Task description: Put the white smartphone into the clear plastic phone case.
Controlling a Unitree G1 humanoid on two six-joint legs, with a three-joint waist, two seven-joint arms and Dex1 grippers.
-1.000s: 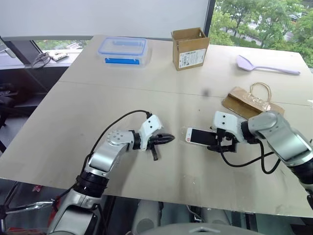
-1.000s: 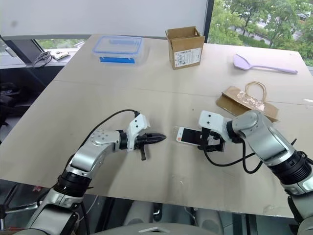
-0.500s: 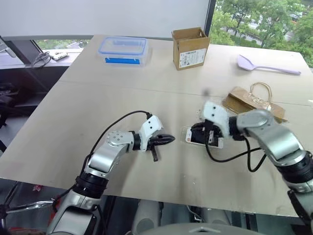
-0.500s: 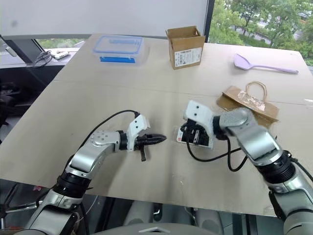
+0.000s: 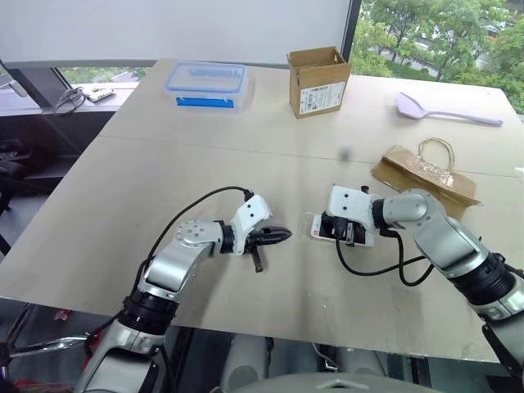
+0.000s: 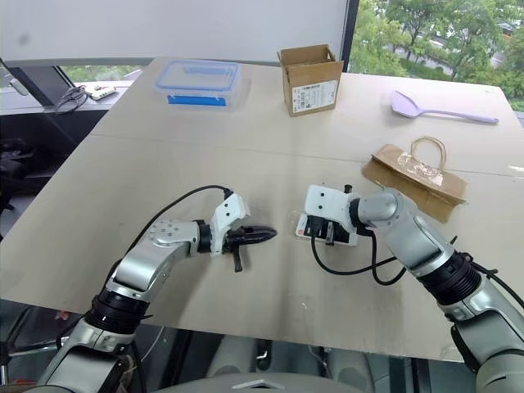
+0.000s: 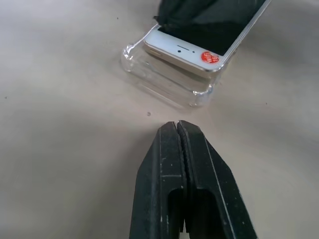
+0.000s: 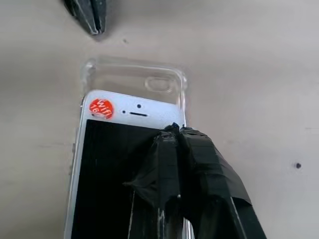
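On the near part of the pale wooden table [image 5: 123,188] the left gripper [image 5: 282,234] lies low with its two black fingers pressed together, holding nothing, its tip aimed at the phone and just short of it. A black cable loops from its wrist back over the forearm.

Just beyond that tip lies the clear plastic phone case [image 7: 167,84], flat on the table, with the white smartphone [image 8: 107,164] resting in it screen up. The phone sits shifted back in the case, so the case's camera-cutout end shows bare past the phone's top edge. The phone has a black screen, white bezel and a round red sticker [image 8: 101,107] beside the earpiece. The right gripper [image 8: 172,132] has its fingers shut together with the tips on the phone's screen near its top edge, pressing rather than clamping anything.

Farther off on the right lies a flattened brown paper bag [image 5: 423,173] with loop handles. At the far side stand a clear food box with a blue-rimmed lid [image 5: 205,85], an open cardboard box [image 5: 318,80] and a lilac spatula [image 5: 446,110], all well apart from the phone.
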